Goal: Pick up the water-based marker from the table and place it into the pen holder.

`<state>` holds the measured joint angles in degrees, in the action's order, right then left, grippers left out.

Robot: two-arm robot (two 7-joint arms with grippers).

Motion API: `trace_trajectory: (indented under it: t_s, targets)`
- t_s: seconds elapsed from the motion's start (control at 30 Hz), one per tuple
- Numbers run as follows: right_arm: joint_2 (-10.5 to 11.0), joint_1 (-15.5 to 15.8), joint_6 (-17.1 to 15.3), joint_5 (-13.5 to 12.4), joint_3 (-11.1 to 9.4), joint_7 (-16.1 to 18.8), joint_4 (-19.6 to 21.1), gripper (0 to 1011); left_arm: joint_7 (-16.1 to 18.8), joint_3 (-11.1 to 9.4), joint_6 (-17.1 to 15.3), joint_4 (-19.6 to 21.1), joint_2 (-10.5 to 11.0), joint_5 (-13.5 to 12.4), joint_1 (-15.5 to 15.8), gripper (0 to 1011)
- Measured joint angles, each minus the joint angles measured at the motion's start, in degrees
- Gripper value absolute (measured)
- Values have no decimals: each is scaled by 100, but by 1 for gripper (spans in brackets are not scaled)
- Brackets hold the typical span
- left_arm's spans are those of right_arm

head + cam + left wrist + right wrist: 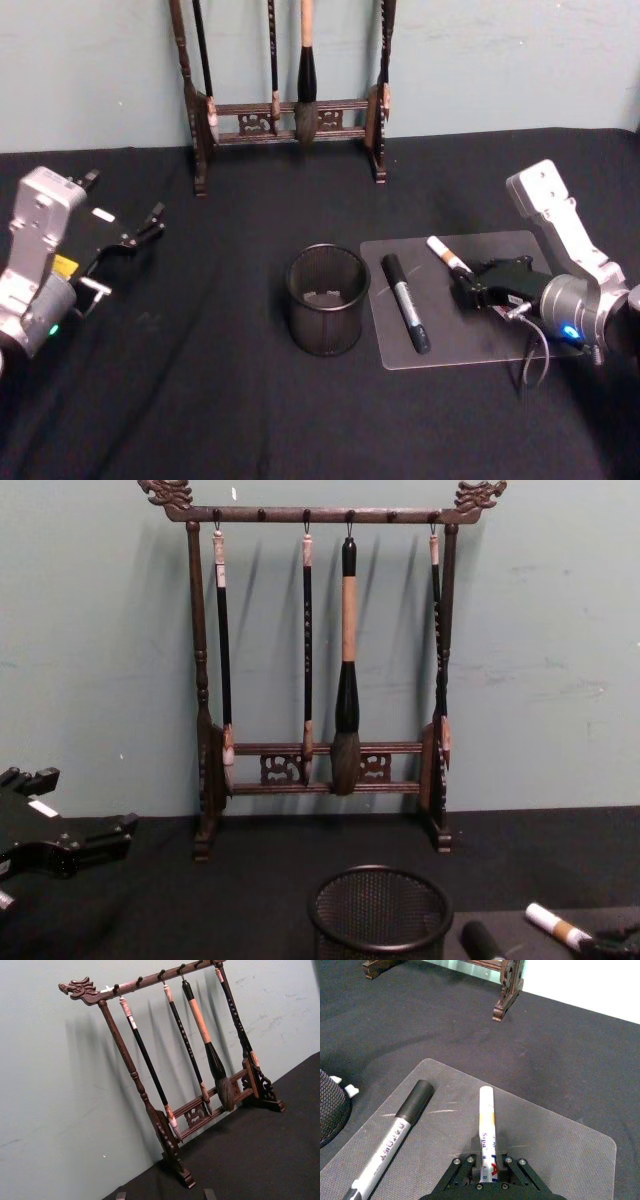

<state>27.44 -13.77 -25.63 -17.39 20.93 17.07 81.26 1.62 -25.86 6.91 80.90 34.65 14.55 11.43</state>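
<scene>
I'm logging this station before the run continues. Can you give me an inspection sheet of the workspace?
Surface: black cloth table, with a translucent grey mat on the right.
Job's things: white marker with orange band over the mat; round black wire-mesh pen holder upright, left of the mat, no pen inside.
Clutter: black-and-grey marker lying on the mat.
Grippers: right gripper shut on the white marker's near end; left gripper open, idle at far left.
Cables: thin cable loop at the right wrist.
Surroundings: dark wooden brush rack with hanging brushes, pale wall.
</scene>
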Motion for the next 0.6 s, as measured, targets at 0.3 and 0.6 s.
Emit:
trace_trajectory:
  t_s: [0.3,0.6]
  targets:
    - [-17,143,528,135,-141,55,230,174,0,0,0,0,0,0,0,1001]
    - [-384,387,2094,92,-504,73,531,174,0,0,0,0,0,0,0,1001]
